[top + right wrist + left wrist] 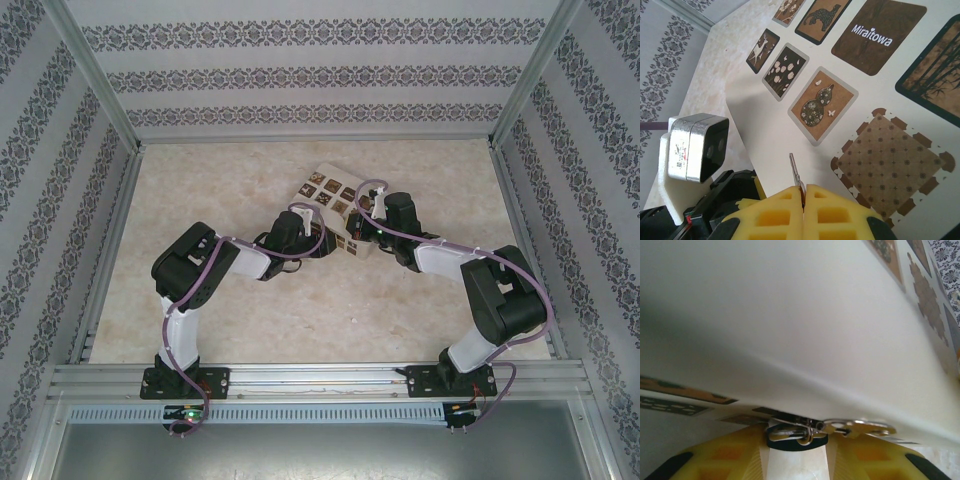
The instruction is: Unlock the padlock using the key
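Padlock [795, 432] sits between narrow left jaws, gripped or not I cannot tell; right jaws pinch the key [795, 170]: align squarely first.

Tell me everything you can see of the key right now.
The key is a thin, grey metal sliver, slightly shiny. Only its narrow blade shows; the rest is hidden between the yellow fingers of the right gripper, which is shut on it. The blade juts out past the fingertips, over the cream box, near its gourd-print square. Whether the tip touches the box cannot be told.
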Controlling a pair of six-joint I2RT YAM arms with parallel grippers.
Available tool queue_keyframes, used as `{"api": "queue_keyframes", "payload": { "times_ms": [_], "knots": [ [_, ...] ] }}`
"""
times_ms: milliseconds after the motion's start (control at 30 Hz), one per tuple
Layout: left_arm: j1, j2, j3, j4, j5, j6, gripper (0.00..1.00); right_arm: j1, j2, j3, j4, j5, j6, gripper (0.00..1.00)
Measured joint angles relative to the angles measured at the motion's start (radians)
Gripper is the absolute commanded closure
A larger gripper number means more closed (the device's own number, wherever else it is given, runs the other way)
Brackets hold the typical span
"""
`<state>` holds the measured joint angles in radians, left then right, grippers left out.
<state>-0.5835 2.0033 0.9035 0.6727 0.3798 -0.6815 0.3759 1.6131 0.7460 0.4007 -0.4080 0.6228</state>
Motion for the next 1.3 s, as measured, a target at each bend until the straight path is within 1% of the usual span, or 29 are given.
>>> {"api": "queue_keyframes", "payload": {
  "times_ms": [333, 700, 1000, 1300],
  "knots": [
    [-0.004, 0.0, 0.0, 0.0, -0.004, -0.011, 0.73, 0.002, -0.002, 0.0, -0.002, 0.005, 0.0, 1.0],
    [-0.006, 0.0, 0.004, -0.003, -0.008, -0.02, 0.74, 0.021, -0.054, -0.001, -0.082, 0.007, -0.026, 1.0],
    [-0.006, -0.013, 0.004, -0.024, -0.007, -0.038, 0.74, 0.02, -0.225, -0.079, -0.095, 0.039, -0.104, 1.0],
    [-0.007, -0.035, 0.004, -0.053, 0.008, -0.066, 0.74, 0.02, -0.426, -0.266, -0.022, 0.082, -0.19, 1.0]
  ]
}}
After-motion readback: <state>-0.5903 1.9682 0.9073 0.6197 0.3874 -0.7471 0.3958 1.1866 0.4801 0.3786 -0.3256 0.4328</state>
